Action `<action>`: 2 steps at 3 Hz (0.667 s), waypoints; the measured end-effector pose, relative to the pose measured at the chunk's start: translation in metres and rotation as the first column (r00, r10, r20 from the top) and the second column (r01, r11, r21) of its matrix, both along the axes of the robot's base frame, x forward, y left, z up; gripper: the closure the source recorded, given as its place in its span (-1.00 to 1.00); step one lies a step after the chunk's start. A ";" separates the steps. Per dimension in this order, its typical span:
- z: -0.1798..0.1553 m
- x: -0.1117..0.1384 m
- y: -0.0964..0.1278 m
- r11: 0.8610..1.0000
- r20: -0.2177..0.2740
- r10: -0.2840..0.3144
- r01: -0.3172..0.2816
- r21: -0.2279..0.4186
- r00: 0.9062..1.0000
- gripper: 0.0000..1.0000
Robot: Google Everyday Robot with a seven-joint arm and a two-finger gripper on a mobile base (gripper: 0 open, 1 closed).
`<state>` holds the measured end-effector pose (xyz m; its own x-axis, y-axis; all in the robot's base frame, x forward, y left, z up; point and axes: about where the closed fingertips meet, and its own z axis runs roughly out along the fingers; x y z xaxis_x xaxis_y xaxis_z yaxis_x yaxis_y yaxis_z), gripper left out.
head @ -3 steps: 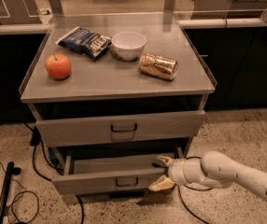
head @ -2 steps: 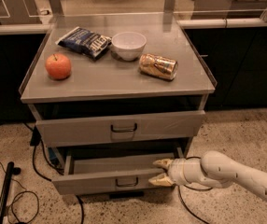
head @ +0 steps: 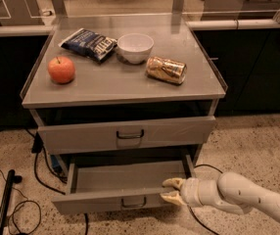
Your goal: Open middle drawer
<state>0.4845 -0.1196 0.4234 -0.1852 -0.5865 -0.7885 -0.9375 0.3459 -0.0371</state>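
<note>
Down low on the cabinet, the middle drawer (head: 91, 203) now sticks out more than it did a second ago. Then you could see only a thin strip of its grey tray. Now much more of the tray shows.

The hand (head: 164, 190) is at the right end of the drawer's front, and it has come toward us with the drawer. One finger is over the top edge and one is in front. So it looks like the hand is pinching the front panel and holding on. It is not on the little dark handle (head: 133, 201) in the middle.

The drawer above (head: 81, 137) has stayed almost shut. Up on the counter (head: 125, 89), the apple (head: 61, 69), the chip bag (head: 88, 43), the white bowl (head: 135, 47) and the can (head: 166, 70) have not moved.

So the pull is working. I think the job is almost done, with maybe one more small pull left.
</note>
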 end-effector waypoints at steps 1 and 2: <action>0.007 -0.003 0.000 1.000 0.003 -0.004 0.004 0.001 1.000 1.00; 0.012 -0.014 -0.001 1.000 0.011 -0.023 0.023 0.005 1.000 1.00</action>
<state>0.4701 -0.1203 0.4350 -0.1896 -0.5783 -0.7935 -0.9288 0.3677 -0.0460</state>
